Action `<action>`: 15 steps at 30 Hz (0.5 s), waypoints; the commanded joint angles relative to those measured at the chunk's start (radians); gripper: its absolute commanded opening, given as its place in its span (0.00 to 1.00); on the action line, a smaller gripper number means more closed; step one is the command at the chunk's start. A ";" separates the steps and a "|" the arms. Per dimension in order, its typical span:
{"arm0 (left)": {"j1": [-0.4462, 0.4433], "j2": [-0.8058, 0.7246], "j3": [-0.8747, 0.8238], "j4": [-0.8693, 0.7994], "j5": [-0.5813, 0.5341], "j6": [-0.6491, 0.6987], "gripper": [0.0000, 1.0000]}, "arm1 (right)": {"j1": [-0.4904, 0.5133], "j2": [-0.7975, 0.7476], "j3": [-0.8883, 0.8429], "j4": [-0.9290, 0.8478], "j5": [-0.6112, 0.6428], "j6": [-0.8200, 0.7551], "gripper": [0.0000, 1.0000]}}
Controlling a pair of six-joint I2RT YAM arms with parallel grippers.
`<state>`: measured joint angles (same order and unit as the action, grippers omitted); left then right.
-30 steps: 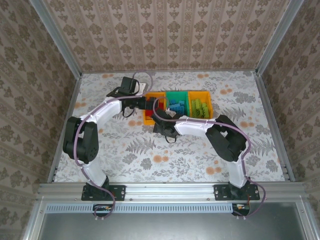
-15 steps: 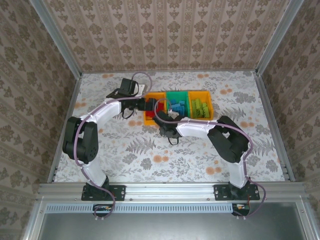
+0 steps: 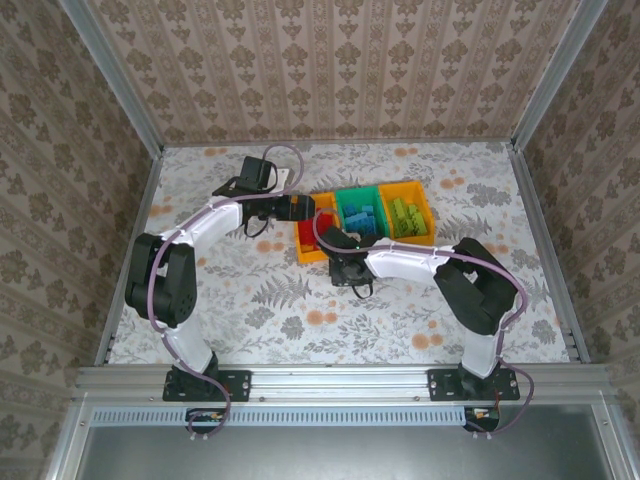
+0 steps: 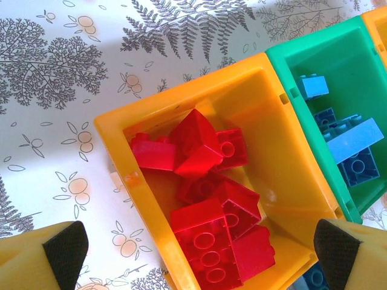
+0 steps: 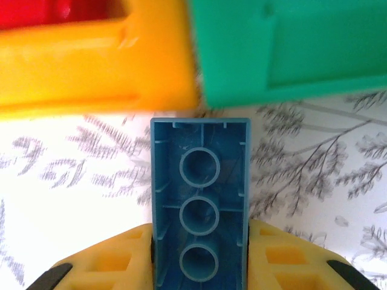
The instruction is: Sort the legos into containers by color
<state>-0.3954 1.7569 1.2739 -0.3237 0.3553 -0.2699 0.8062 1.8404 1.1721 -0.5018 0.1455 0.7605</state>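
My right gripper (image 5: 199,261) is shut on a blue lego (image 5: 199,205), hollow underside facing the camera, just in front of where the left orange container (image 5: 91,60) meets the green container (image 5: 290,48). In the top view the right gripper (image 3: 335,243) sits at the near side of the containers. My left gripper (image 4: 202,251) hangs open over the left orange container (image 4: 121,151), which holds several red legos (image 4: 211,199). Blue legos (image 4: 351,145) lie in the green container (image 4: 314,48). The right orange container (image 3: 425,205) holds lime green legos (image 3: 405,215).
The three containers stand in a row at the back middle of the patterned table (image 3: 250,300). Metal frame rails (image 3: 540,240) and papered walls close in the table on the left, right and back.
The right gripper has closed on the blue lego and the arm has shifted right. The row of containers has slid slightly right. The left gripper stays open over the red legos.
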 commanded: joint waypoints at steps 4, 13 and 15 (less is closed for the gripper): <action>0.007 -0.046 -0.025 0.012 0.013 -0.017 1.00 | -0.067 -0.081 0.102 -0.158 -0.227 -0.140 0.20; 0.009 -0.078 -0.043 0.005 -0.019 -0.015 1.00 | -0.115 -0.191 0.075 -0.204 -0.224 -0.193 0.20; 0.010 -0.088 -0.052 0.014 -0.020 -0.018 1.00 | -0.146 -0.236 0.046 -0.160 -0.173 -0.174 0.20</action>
<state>-0.3954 1.7164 1.2373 -0.3202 0.3443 -0.2703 0.6956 1.6737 1.2499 -0.6613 -0.0795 0.5964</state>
